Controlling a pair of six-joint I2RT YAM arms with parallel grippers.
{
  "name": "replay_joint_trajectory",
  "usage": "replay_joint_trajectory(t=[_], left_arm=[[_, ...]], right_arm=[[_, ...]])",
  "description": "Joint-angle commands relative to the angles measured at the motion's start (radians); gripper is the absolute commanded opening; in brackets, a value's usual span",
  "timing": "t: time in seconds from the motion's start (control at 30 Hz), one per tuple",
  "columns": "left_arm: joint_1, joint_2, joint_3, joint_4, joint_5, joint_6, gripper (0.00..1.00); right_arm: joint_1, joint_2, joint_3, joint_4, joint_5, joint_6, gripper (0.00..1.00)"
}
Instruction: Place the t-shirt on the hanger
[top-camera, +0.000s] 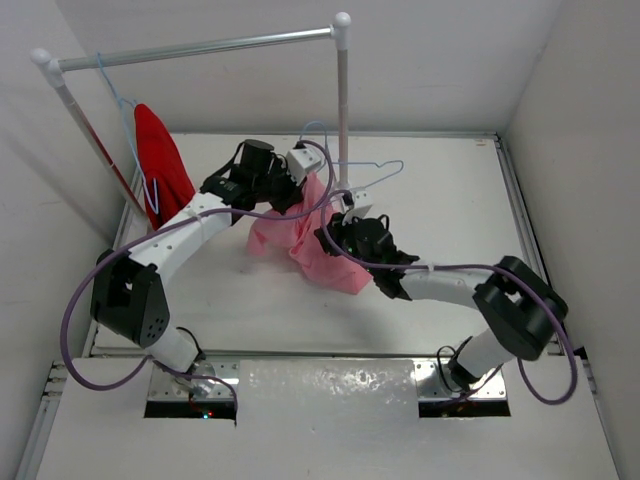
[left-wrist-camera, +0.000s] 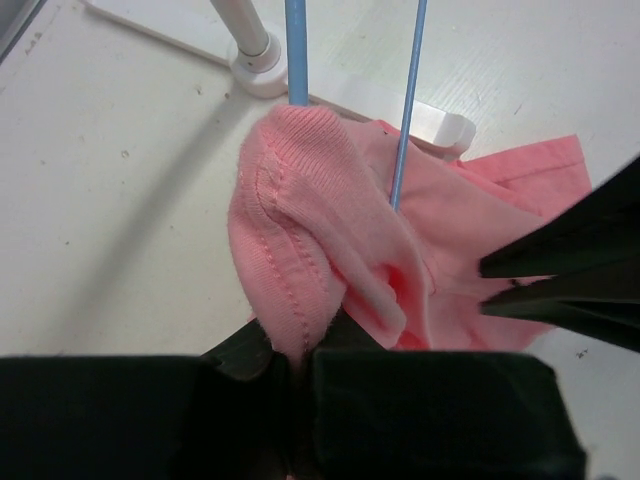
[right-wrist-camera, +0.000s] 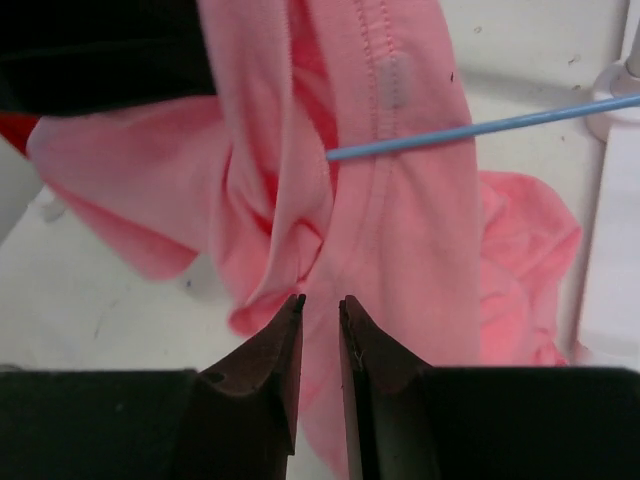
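Two blue wires of the hanger (left-wrist-camera: 408, 100) run into the bunched pink t-shirt (top-camera: 300, 240), which is held above the table (top-camera: 450, 220) beside a post of the rack (top-camera: 342, 100). The left gripper (left-wrist-camera: 300, 365) is clamped on a ribbed fold. The right gripper (right-wrist-camera: 322, 320) has its fingers almost together at the cloth; I cannot tell whether they pinch it. White table surface spreads to their right. A red garment (top-camera: 160, 150) hangs at the rack's left end.

The table (top-camera: 450, 210) is white, with faint scuffs and small dark specks. A pink t-shirt (top-camera: 300, 245) is bunched near its middle, and its lower folds seem to rest on the surface. Just behind it the white foot (left-wrist-camera: 440, 125) of a clothes rack (top-camera: 343, 110) stands on the table, with a post rising from a round socket (left-wrist-camera: 255, 70).
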Motion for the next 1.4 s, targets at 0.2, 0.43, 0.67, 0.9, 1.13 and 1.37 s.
replay_joint_trajectory(t=[0.2,0.43,0.67,0.9,1.13,1.37], left_arm=[[-0.007,-0.007,0.043,0.055,0.009,-0.008,0.00],[-0.005,-0.013,0.029,0.061,0.024,-0.003,0.00],[-0.007,-0.009,0.034,0.061,0.041,-0.008,0.00],[-0.007,-0.004,0.035,0.058,0.038,-0.003,0.00],[-0.007,0.005,0.038,0.055,0.043,0.003,0.00],[-0.007,0.016,0.049,0.049,0.052,0.003,0.00]], right_arm=[[-0.006,0.248,0.167,0.192,0.092,0.183,0.21],[-0.006,0.314,0.204,0.152,0.169,0.206,0.32],[-0.006,0.347,0.168,0.140,0.258,0.245,0.42],[-0.008,0.349,0.133,0.153,0.273,0.216,0.37],[-0.006,0.237,0.055,0.157,0.318,0.151,0.19],[-0.003,0.192,0.050,0.101,0.324,0.177,0.36]])
